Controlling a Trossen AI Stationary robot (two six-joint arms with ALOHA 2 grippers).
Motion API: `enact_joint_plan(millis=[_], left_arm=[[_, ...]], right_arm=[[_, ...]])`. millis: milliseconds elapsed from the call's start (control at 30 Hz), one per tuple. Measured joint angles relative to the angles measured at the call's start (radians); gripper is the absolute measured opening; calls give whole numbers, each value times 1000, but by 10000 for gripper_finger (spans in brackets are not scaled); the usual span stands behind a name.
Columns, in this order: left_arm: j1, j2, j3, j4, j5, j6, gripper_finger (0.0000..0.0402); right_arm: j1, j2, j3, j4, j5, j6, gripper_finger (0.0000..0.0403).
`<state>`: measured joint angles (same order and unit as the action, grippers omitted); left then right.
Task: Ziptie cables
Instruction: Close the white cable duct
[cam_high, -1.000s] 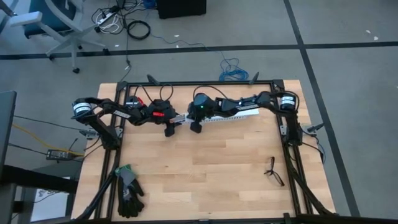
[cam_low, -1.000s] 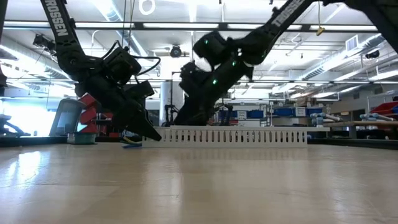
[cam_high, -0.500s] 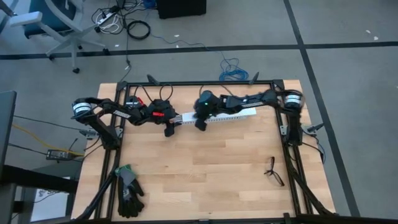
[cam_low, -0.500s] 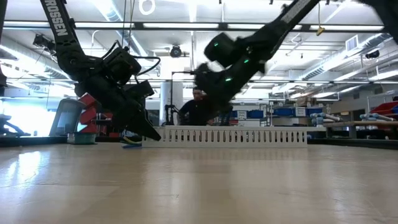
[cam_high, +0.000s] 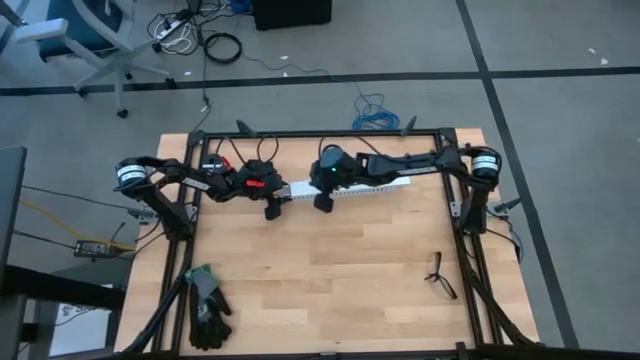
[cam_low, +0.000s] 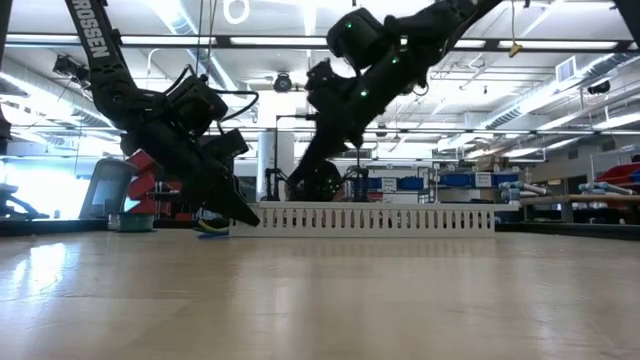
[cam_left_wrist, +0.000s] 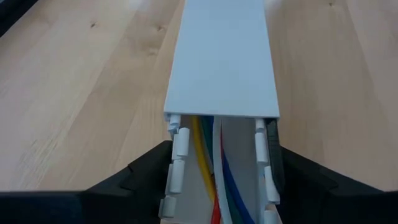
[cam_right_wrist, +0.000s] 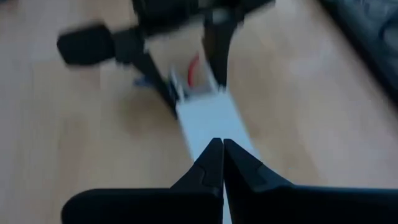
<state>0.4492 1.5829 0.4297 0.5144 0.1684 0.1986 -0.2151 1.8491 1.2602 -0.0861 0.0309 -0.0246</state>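
A long white slotted duct (cam_high: 370, 186) with a flat lid (cam_left_wrist: 221, 62) lies along the table's far part. Coloured cables (cam_left_wrist: 216, 186) (yellow, white, blue, red, green) run inside it and show at its uncovered left end. My left gripper (cam_left_wrist: 221, 155) holds that end and sits low at the far left (cam_high: 272, 205). My right gripper (cam_low: 300, 180) hangs shut above the duct's left part, clear of it, and points down at the lid (cam_right_wrist: 208, 121). The ziptie is out of view. My left gripper pinches the duct's left end between its two fingers, one finger (cam_left_wrist: 149, 171) outside each slotted side wall (cam_left_wrist: 177, 146). It comes from the table's left, slanting downward, with the fingers lying along the duct. The duct rests flat on the table.
Black gloves (cam_high: 205, 305) lie at the near left corner and dark-framed spectacles (cam_high: 438, 275) at the near right. A black frame rail (cam_high: 330, 134) runs round the table's edges. A blue coiled cable (cam_high: 375, 112) lies on the floor beyond the far edge.
My right gripper has risen from just over the duct to well above it and has drawn slightly toward the table's right, staying shut. The duct and my left gripper have kept still.
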Motion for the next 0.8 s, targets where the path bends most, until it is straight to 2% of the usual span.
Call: enact_joint_plan(millis=[67, 133, 233, 300, 433, 500, 567, 800], left_arm=[[0, 0, 0, 1, 0, 0, 243], [0, 0, 0, 1, 0, 0, 243], [1, -2, -2, 0, 0, 1, 243], [0, -2, -2, 2, -3, 2, 243], [0, -1, -2, 4, -3, 2, 243], [0, 0, -1, 4, -2, 2, 243], [0, 0, 0, -2, 0, -9, 244], [0, 0, 0, -4, -1, -51, 261]], right_arm=[[-12, 4, 0, -76, -2, 44, 0], [-30, 58, 1, -71, -21, 77, 0], [-46, 167, 31, 57, -169, 85, 0], [-49, 238, 89, 107, -217, 89, 0], [-30, 266, 131, 196, -212, 25, 0], [-13, 241, 127, 193, -166, -12, 0], [-1, 201, 127, 162, -113, -44, 0], [9, 150, 129, 67, -89, -57, 0]])
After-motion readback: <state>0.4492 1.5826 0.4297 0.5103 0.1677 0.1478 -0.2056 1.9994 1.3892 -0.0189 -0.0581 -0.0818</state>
